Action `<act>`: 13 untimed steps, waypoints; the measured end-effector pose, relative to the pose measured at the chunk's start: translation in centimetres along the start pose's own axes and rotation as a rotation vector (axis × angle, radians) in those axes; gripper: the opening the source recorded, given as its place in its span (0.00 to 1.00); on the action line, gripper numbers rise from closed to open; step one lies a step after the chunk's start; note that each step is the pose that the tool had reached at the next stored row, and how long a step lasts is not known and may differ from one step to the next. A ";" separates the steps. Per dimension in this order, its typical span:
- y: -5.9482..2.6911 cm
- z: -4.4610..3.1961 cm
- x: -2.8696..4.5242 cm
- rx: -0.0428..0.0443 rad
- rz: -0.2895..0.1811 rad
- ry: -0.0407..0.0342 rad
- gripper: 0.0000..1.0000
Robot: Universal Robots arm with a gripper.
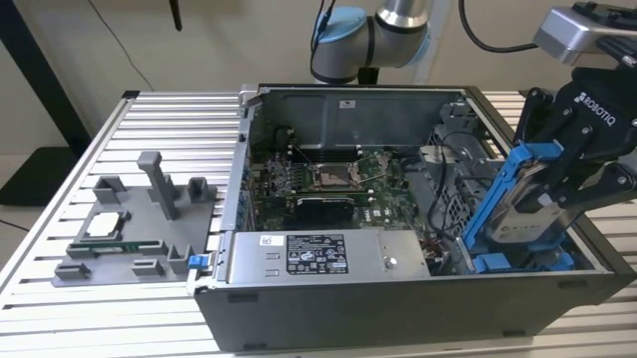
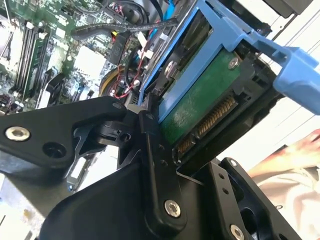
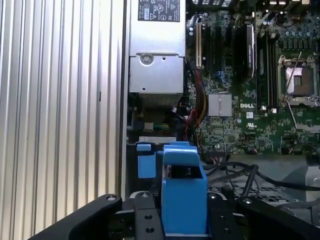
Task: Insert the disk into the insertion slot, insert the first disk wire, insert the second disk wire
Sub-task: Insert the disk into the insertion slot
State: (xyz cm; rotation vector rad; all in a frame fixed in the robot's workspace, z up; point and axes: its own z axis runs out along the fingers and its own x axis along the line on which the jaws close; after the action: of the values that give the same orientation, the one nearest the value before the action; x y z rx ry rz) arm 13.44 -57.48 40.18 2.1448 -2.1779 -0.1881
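Steeply tilted over the insertion slot (image 1: pixel 520 262), the disk (image 1: pixel 512 218) sits pinched in the hand (image 1: pixel 556 192), cables (image 1: pixel 445 201) crowding beside.

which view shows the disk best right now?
Exterior view: most of the disk, tilted in its blue carrier, gripped by the tool at the case. Second wrist view shows its green board and connector close up; first wrist view, the carrier edge-on.

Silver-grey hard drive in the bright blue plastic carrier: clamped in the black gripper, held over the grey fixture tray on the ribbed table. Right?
No. The exterior view shows the silver-grey hard drive, clamped in the black gripper, held tilted over the open grey computer case at that view's right; the grey fixture tray sits apart at its left.
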 end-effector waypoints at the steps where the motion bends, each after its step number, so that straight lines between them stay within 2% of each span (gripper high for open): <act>1: 0.02 -0.37 -0.01 -0.0008 0.000 -0.0006 0.00; 3: 0.19 -1.40 -0.05 -0.0025 0.001 0.0026 0.00; 5: 0.25 -1.81 -0.05 -0.0072 0.001 0.0026 0.00; 6: 0.25 -1.82 -0.05 -0.0150 0.001 0.0027 0.00; 8: 0.13 -1.83 -0.05 -0.0461 0.002 0.0036 0.00; 9: 0.04 -1.80 -0.05 -0.0506 0.002 0.0033 0.00; 13: -0.24 -1.76 -0.01 -0.0508 0.002 0.0016 0.00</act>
State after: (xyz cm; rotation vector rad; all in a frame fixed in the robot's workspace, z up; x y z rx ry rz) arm 13.92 -57.53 41.89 2.1153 -2.1501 -0.2388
